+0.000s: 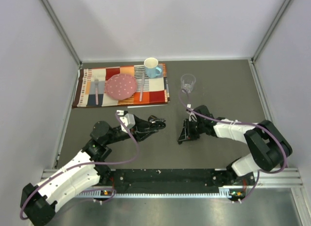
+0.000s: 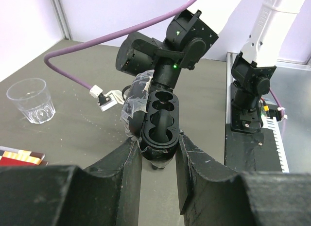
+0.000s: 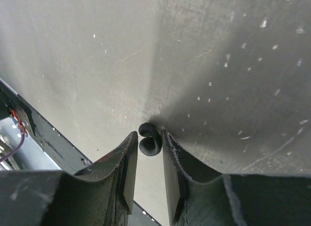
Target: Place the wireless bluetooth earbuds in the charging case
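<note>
My left gripper is shut on the near end of the black charging case, which is open and held above the table. Its lower wells hold one earbud, and its lid has clear tape on it. In the top view this gripper is near the centre. My right gripper points down at the table just to the right of it. In the right wrist view one small glossy black earbud lies on the table between my right gripper's tips. It touches the right finger, with a small gap at the left one. The other earbud is in the case.
A clear plastic cup stands at the back, right of a patchwork placemat with a pink plate, a blue mug and cutlery. The cup also shows in the left wrist view. A metal rail runs along the near edge.
</note>
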Controlling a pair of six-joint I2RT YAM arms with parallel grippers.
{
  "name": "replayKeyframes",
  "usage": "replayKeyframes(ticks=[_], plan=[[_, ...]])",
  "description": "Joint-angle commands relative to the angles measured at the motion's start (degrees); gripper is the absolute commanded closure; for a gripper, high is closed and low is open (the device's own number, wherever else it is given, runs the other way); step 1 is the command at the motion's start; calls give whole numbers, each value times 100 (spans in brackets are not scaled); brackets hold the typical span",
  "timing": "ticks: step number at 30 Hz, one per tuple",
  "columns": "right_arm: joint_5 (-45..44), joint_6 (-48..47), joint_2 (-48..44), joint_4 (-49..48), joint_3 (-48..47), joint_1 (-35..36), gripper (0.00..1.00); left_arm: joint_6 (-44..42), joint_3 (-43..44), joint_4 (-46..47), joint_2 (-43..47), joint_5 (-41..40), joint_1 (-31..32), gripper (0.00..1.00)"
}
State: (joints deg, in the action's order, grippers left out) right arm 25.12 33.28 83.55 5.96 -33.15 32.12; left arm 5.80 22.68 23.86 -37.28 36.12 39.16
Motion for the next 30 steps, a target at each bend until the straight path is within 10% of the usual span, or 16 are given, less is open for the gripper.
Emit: replayKeyframes(ticks=[1,30], plan=[[-429,-49,197,64,-104,189,73,-9,-62,163,45,-87,13,100],[-315,161,-207,239,-245,260,90,-9,-53,93,10,-149,13,100]])
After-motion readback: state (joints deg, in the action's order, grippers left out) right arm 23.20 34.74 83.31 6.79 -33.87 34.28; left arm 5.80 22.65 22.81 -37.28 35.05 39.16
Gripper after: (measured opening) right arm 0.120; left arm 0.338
